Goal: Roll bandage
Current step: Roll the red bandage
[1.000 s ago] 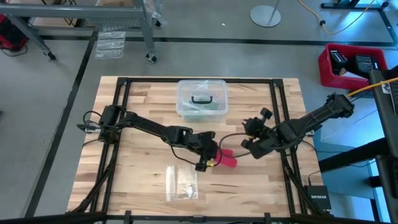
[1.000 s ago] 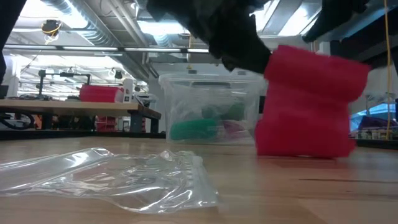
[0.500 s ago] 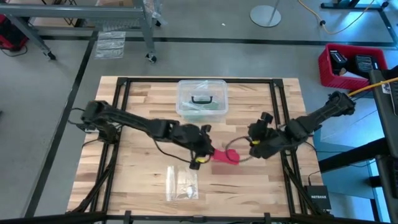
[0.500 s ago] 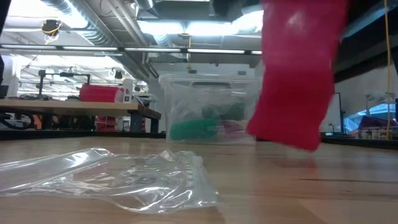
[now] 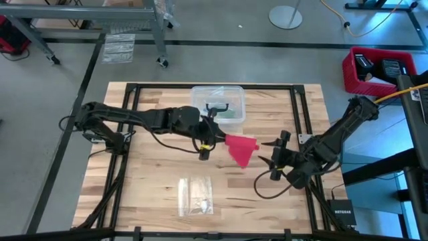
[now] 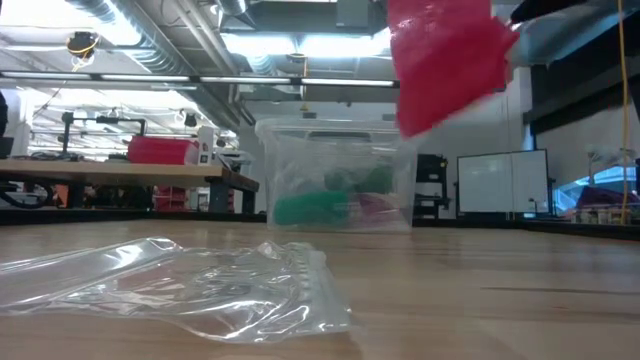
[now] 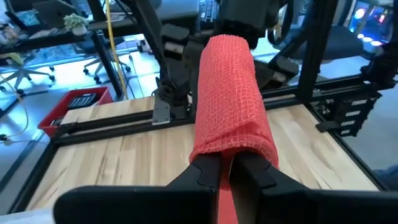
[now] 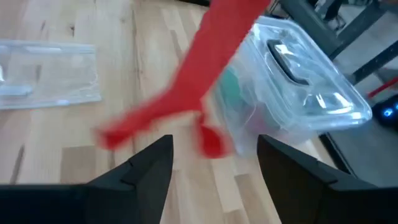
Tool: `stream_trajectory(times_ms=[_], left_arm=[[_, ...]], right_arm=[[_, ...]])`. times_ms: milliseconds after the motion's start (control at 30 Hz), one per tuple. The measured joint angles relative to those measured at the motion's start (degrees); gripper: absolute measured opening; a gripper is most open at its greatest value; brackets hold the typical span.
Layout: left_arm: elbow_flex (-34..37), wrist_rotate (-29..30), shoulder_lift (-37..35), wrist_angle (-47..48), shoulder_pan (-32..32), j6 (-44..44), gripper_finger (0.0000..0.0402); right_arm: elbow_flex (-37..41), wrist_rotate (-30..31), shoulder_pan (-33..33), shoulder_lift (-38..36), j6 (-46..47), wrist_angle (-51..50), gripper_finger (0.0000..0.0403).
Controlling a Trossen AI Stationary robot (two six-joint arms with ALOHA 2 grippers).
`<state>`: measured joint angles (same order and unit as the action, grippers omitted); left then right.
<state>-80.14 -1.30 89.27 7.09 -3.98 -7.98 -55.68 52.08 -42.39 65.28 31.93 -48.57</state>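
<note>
The bandage point(image 5: 240, 148) is held clear of the table point(image 5: 154, 181) as a loose red drape, pinched at one end between the closed fingers of the left gripper point(image 5: 215, 136) and hanging out beyond them; in the left wrist view it point(image 7: 231, 102) is seen folded over itself into a rough tube directly ahead of the fingers point(image 7: 205, 177), not wound tight. In the low view its lower edge point(image 6: 440, 60) is seen well above the wood. The right gripper point(image 5: 275, 161) is set apart from the cloth, on the far side of it from the left gripper, its fingers spread and empty; in its own wrist view the red strip point(image 8: 205, 81) passes just ahead of the open fingers point(image 8: 140, 171) without being touched. Just behind the left gripper a clear plastic box point(image 5: 217, 106) with a black handle is found, and near it, toward the table's front, a small clear bag point(image 5: 195, 197) lies flat. The rolling is judged to be barely started: the strip has been lifted, but no neat cylinder has been formed. Most of the winding is left, and the free end is not yet taken by the right gripper.
</note>
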Motion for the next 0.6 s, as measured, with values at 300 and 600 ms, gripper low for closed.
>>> stream_trajectory(times_ms=[300, 600], left_arm=[[0.00, -0.17, 0.00, 0.07, -0.67, -0.51, 0.0011], [0.00, -0.17, 0.00, 0.06, -0.56, -1.47, 0.0011]], right_arm=[[5.45, 4.94, 0.42, 0.10, -4.09, 3.56, 0.0237], [5.53, 5.45, 1.24, 0.18, -12.70, 7.38, 0.0237]])
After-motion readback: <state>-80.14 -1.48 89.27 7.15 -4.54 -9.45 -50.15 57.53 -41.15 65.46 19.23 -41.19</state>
